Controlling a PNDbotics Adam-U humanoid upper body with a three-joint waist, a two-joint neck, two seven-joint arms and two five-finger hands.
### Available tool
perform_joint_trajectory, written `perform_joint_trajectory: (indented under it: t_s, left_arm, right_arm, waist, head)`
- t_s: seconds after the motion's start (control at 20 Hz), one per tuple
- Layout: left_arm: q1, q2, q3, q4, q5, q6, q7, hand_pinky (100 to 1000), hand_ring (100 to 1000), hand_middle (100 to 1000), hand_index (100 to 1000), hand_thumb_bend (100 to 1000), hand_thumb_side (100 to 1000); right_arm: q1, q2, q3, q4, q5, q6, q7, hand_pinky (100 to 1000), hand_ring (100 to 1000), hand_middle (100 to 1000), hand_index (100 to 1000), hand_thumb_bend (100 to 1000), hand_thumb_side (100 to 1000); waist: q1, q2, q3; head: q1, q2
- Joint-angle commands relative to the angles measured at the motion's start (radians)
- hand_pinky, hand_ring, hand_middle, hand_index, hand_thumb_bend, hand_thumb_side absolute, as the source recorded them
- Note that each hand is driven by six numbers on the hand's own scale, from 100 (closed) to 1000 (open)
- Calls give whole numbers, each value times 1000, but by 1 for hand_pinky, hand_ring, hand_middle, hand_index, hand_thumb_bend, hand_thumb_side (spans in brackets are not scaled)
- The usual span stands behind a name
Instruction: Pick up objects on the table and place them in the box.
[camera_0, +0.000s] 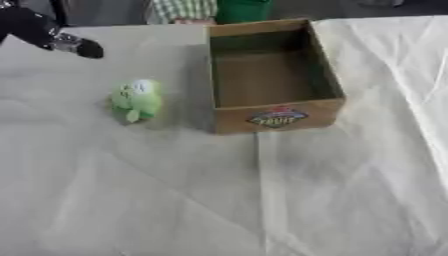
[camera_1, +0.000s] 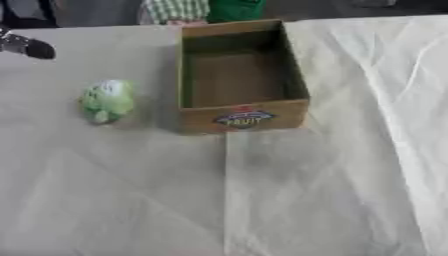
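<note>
One soft green plush toy (camera_0: 136, 100), rounded and fuzzy with a paler top, lies on the table, and one open brown cardboard box (camera_0: 273, 118) stands just to its right, a narrow strip of cloth between them. The box is rectangular with plain stiff walls, nothing showing inside it, and a coloured oval label on its near wall. Both sit on a pale, creased cloth (camera_0: 175, 190) that covers the table, its folds running toward the near edge. At the upper left corner the robot's left hand (camera_0: 80, 47) comes in, black with a silver wrist, well apart from the toy and holding nothing; I cannot tell how far its fingers are spread. Nothing lies between the hand and the toy.
</note>
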Motion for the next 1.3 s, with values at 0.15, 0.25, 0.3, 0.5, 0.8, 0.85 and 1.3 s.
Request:
perform_joint_trajectory:
  t_s: [0.15,0.25,0.3,0.5,0.8,0.85,1.3]
  left_arm:
    - [-24,12,-5,44,-82,-36,-88,688,849,833,1000,960,767]
    - [-22,14,-7,69,-92,-55,-121,698,863,856,1000,926,761]
    - [-23,15,-7,77,-95,-62,-132,700,881,902,1000,890,770]
    - [-20,13,-18,131,-81,-84,-180,725,901,936,1000,735,724]
    - [-31,6,-28,185,-53,-99,-241,740,905,932,1000,684,666]
    - [-27,2,-39,200,-51,-103,-243,751,910,934,1000,604,576]
    - [-29,-26,-89,319,-29,-155,-244,756,905,923,1000,793,560]
  right_arm:
    - [-9,-32,-5,-14,-5,1,5,834,711,737,878,100,534]
    - [-9,-32,-4,-14,-5,2,6,834,711,737,878,100,534]
    - [-9,-32,-4,-14,-5,3,6,834,711,737,878,100,531]
    - [-10,-32,-4,-14,-5,4,7,833,711,736,877,100,529]
    - [-10,-32,-3,-14,-5,4,8,833,711,736,877,100,530]
    - [-11,-32,-3,-14,-5,4,8,833,711,736,877,100,529]
    - [-12,-30,0,-14,-6,7,11,834,711,735,878,100,525]
  waist:
    - [1,-17,-1]
    - [3,-17,0]
    - [4,-17,0]
    - [5,-18,-2]
    - [5,-19,-5]
    - [6,-19,-6]
    - [10,-18,-8]
  head:
    - [-9,-8]
    - [-13,-8]
    - [-14,-8]
    - [-15,-4]
    - [-13,-4]
    - [-12,-5]
    - [-13,-4]
